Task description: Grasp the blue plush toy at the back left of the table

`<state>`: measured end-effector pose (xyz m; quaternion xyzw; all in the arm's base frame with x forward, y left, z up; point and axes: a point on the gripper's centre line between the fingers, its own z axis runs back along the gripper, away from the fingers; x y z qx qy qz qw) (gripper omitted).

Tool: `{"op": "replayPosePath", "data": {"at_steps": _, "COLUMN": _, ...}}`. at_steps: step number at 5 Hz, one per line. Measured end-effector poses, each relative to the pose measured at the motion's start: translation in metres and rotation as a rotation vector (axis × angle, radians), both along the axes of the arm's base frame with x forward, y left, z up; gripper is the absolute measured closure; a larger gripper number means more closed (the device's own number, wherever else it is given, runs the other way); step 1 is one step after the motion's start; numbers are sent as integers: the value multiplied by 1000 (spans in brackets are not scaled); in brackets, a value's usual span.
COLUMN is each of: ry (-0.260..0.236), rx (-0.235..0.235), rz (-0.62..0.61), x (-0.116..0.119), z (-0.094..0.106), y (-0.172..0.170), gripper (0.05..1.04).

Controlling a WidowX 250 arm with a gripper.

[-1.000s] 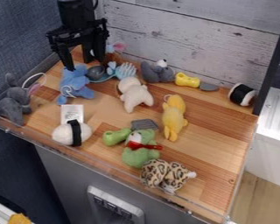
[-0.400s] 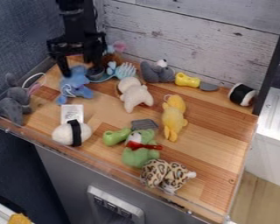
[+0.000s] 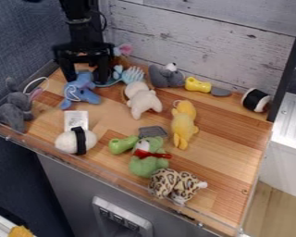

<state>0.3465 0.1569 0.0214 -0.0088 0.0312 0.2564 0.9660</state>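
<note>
At the upper left of the table, the black gripper (image 3: 86, 79) hangs low with its fingers spread. One finger is at the left side of a blue plush toy (image 3: 81, 91) and the other at its right, around the toy's upper part. The toy lies on the wooden surface, with a white loop on its lower front. The right finger hides part of a blue spoon-like item (image 3: 108, 84) behind the toy. Close by on the right are a light-blue brush-like toy (image 3: 133, 75) and a cream plush (image 3: 142, 99).
A grey plush (image 3: 15, 111) sits at the left edge, near a white ball with a black band (image 3: 76, 140). Further right lie a yellow plush (image 3: 184, 125), a green plush (image 3: 147, 159) and a leopard-print plush (image 3: 174, 184). A plank wall (image 3: 206, 34) stands behind.
The gripper has come down and turned slightly, its fingers now on both sides of the blue plush's upper part. The blue plush has shifted slightly, and the dark round spoon bowl is now hidden.
</note>
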Motion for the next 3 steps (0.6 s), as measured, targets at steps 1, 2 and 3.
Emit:
{"op": "replayPosePath", "data": {"at_steps": 1, "ry": -1, "rx": 3, "rz": 62, "x": 3, "z": -3, "y": 1, "gripper": 84}}
{"op": "replayPosePath", "data": {"at_steps": 2, "ry": -7, "rx": 6, "rz": 207, "x": 9, "z": -5, "y": 3, "gripper": 84}}
{"op": "replayPosePath", "data": {"at_steps": 3, "ry": -6, "rx": 7, "rz": 361, "x": 12, "z": -5, "y": 7, "gripper": 133}}
